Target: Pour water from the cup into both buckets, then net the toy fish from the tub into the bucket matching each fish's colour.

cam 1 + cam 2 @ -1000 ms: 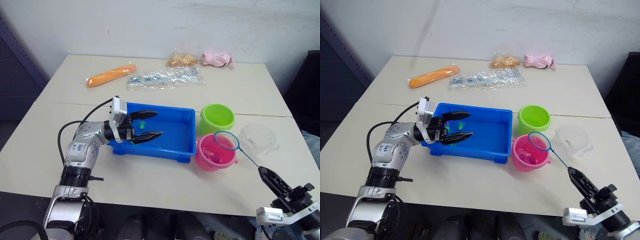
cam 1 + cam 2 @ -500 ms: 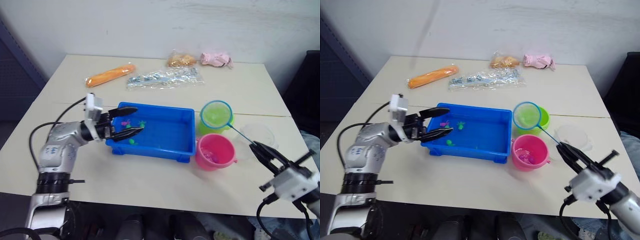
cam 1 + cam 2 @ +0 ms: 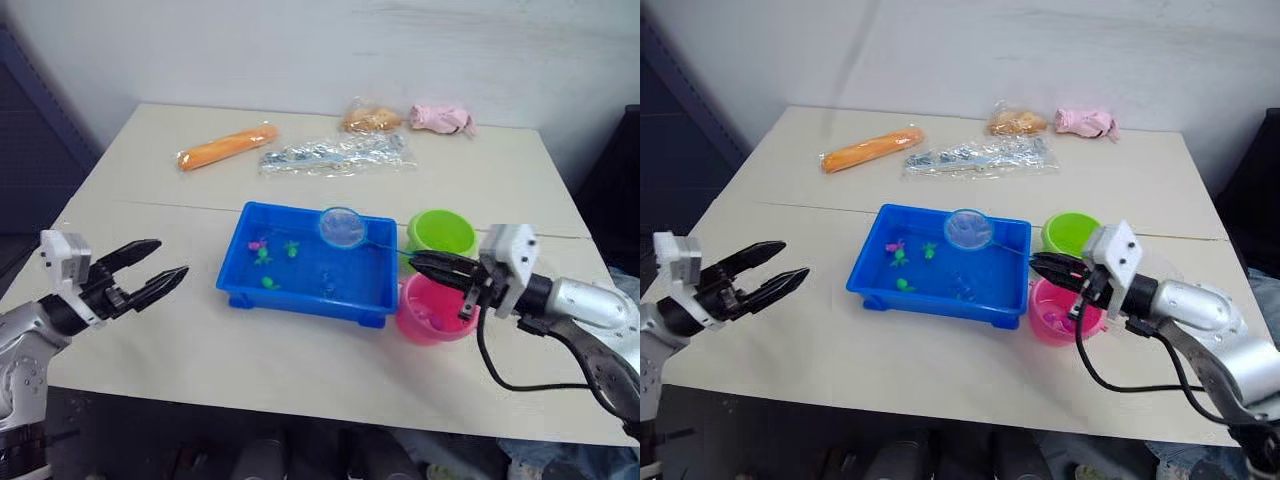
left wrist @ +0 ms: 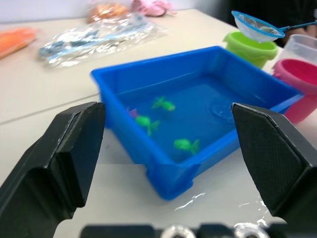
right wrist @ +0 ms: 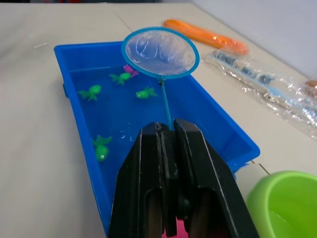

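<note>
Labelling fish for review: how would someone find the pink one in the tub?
Start at the blue tub mid-table. In its water swim a few green fish; the pink fish lies beside them, under the net. It is the tub's lone pink one.

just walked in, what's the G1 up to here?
It's netting toy fish. The right gripper is shut on the net handle, with the hoop above the far side of the blue tub, where several fish float. The left gripper hangs open, off to the tub's left. The pink bucket and green bucket stand right of the tub.
</note>
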